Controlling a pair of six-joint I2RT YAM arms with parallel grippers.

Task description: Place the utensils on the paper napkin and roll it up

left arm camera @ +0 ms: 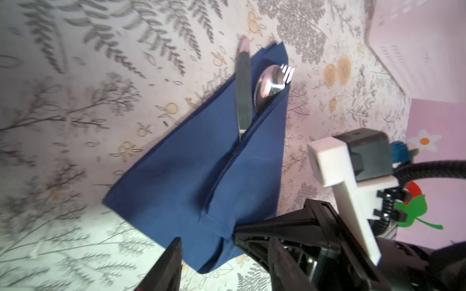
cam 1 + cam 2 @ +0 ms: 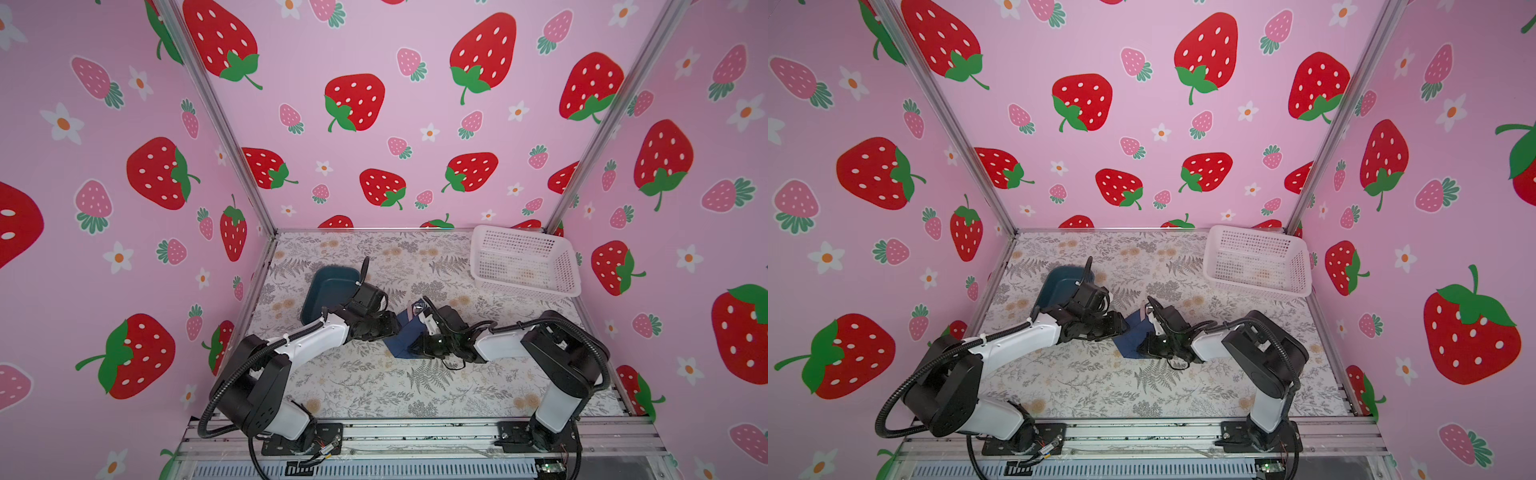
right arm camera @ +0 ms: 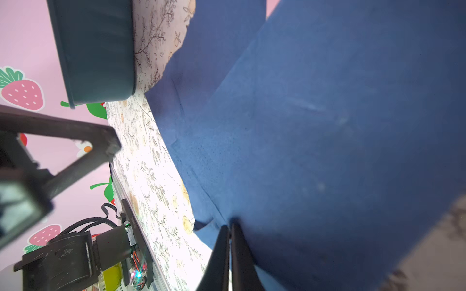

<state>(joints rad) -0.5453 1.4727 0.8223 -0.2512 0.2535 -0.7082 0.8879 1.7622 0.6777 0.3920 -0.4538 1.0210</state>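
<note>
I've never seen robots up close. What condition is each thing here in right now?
paper napkin: partly folded over the utensils, not rolled up.
utensils: lying on the napkin, handles covered, heads sticking out.
left gripper: jaws apart, holding nothing.
right gripper: jaws shut on the napkin's edge.
teal tub: upright; visible part empty.
white basket: upright, looks empty.

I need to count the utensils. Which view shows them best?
The left wrist view: the utensils lie exposed on the napkin, with knife, spoon and fork tips distinct. A top view catches only a glint of them; the right wrist view shows just napkin.
</note>
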